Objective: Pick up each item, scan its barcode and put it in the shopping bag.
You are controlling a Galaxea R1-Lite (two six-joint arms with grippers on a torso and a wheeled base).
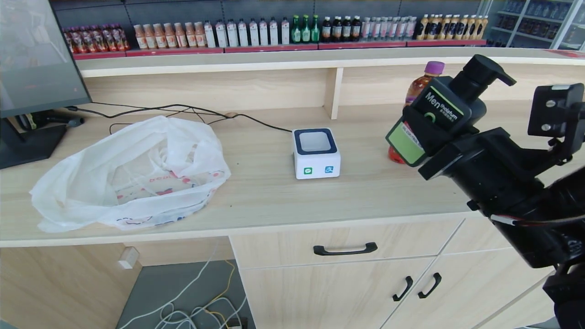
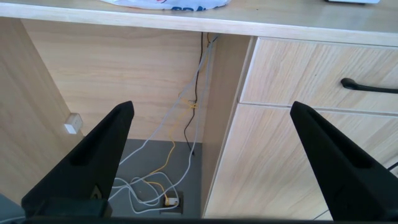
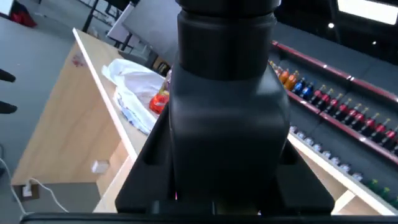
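Observation:
My right gripper (image 1: pixel 450 148) is shut on a black pump bottle (image 1: pixel 441 109) with a green label, held tilted in the air over the counter's right end. The same bottle (image 3: pixel 225 106) stands between the fingers of the right gripper (image 3: pixel 224 186) in the right wrist view. A white scanner box (image 1: pixel 316 153) sits mid-counter, left of the held bottle. The white shopping bag (image 1: pixel 91 183) lies open on the counter's left part. A tea bottle (image 1: pixel 422 84) with a purple cap stands behind the held bottle. My left gripper (image 2: pixel 211 112) is open and holds nothing, below counter height facing the cabinet front.
A monitor (image 1: pixel 36 55) and a handheld scanner (image 1: pixel 50 119) stand at the far left, with cables (image 1: pixel 183 109) running across the back of the counter. A raised shelf ledge (image 1: pixel 274 59) borders the rear. Drawers with black handles (image 1: pixel 345 250) lie beneath.

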